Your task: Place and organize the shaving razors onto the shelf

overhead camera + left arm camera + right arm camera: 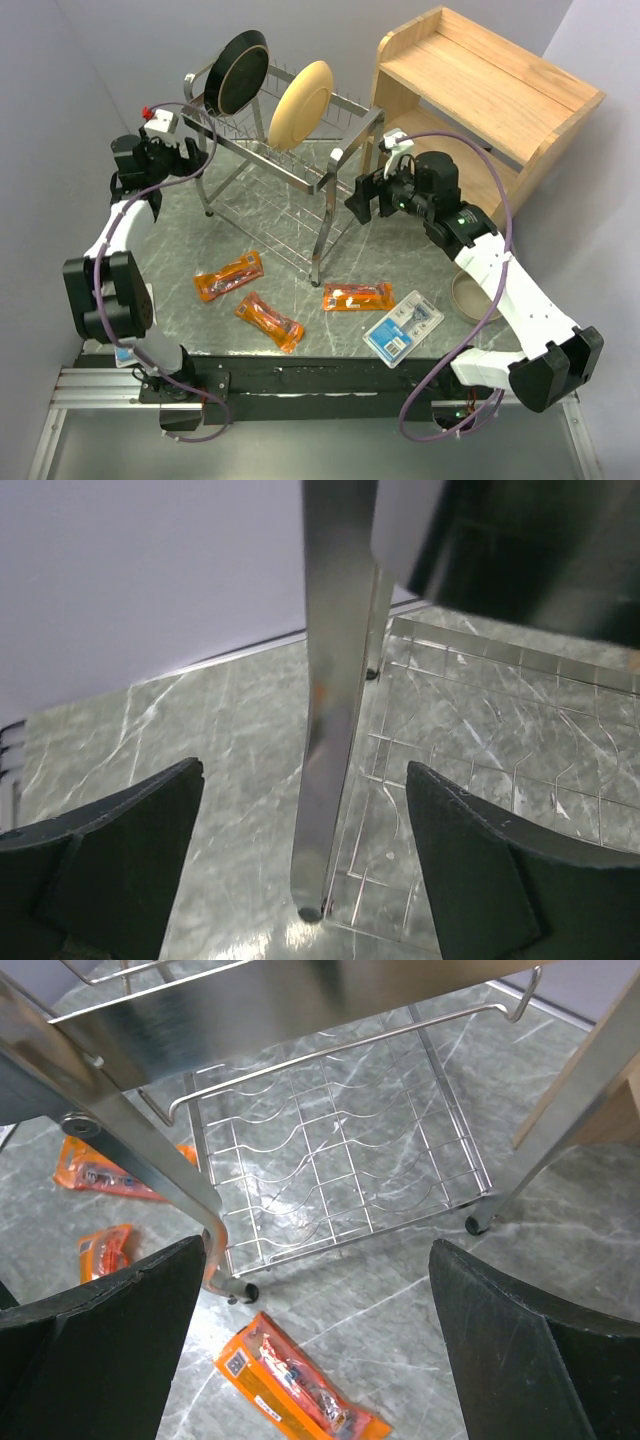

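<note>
Three orange razor packets [228,276] [269,320] [357,296] and one blue-and-white blister card [403,327] lie flat on the marble table in front of the arms. The wooden shelf [490,90] stands at the back right, both tiers bare. My right gripper [362,200] is open and empty, hovering by the dish rack's right front leg; in the right wrist view [318,1260] it is high above an orange packet [300,1385]. My left gripper [190,160] is open and empty at the rack's left end, with a chrome rack leg [335,710] between its fingers [120,850].
The chrome wire dish rack [290,175] stands mid-table, holding a black pan [240,70] and a cream plate [300,103]. A beige bowl [470,295] sits under the right arm. Two more orange packets [105,1175] [105,1252] show behind the rack leg.
</note>
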Robot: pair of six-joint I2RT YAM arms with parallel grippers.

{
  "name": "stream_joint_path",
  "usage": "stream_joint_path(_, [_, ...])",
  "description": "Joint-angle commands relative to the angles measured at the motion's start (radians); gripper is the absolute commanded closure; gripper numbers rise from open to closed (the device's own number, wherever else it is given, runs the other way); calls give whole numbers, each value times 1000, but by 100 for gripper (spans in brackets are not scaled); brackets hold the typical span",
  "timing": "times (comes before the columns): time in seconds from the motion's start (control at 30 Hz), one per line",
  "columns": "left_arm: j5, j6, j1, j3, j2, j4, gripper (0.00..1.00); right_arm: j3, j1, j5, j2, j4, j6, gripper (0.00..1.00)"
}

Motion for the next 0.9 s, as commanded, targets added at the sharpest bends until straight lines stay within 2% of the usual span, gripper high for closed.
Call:
stream_joint_path(0.0, [98, 32, 1, 43, 38, 98, 14, 57, 8, 9, 4, 29, 12, 0])
stream_joint_path(0.07, [104, 23, 4, 41, 70, 145, 21, 59, 10, 19, 9, 25, 12, 0])
stream_joint_path(0.13, [82, -23, 2, 38, 92, 205, 24, 71, 10, 20, 15, 16, 12, 0])
stream_joint_path(0.23, [79, -101, 13, 9, 116, 285, 38, 102, 10, 23, 35, -17, 7, 0])
stream_joint_path(0.27, [100, -118, 18, 6, 129, 313, 49, 108, 11, 29, 38, -24, 0, 0])
stream_joint_path(0.5, [147, -139, 24, -14, 126, 325, 77, 117, 10, 62, 71, -31, -2, 0])
stream_joint_path(0.63, [108, -172, 63, -63, 68, 336, 86, 114, 11, 53, 90, -38, 12, 0])
stream_joint_path(0.67, [93, -185, 73, -75, 54, 336, 92, 111, 10, 51, 93, -40, 12, 0])
stream_joint_path(0.87, [-20, -230, 169, -200, -75, 345, 94, 91, 10, 45, 117, -31, 43, 0])
